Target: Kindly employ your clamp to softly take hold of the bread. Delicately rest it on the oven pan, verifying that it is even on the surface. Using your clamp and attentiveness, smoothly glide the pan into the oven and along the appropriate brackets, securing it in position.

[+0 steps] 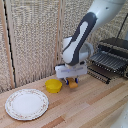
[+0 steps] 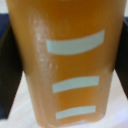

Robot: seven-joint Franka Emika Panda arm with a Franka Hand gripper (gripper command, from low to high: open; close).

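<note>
The bread, a small orange-brown loaf piece, sits just above the wooden table next to the yellow bowl. My clamp is directly over it with its short dark fingers down along its sides. In the wrist view the bread fills the picture, with pale stripes across it, and a dark finger presses against each side, so the clamp is shut on it. The oven pan, a dark rack of silvery bars, juts out of the front of the dark oven at the exterior view's right.
A round yellow bowl stands just to the exterior view's left of the bread. A white patterned plate lies at the front left. Woven screens form the back wall behind the wooden table.
</note>
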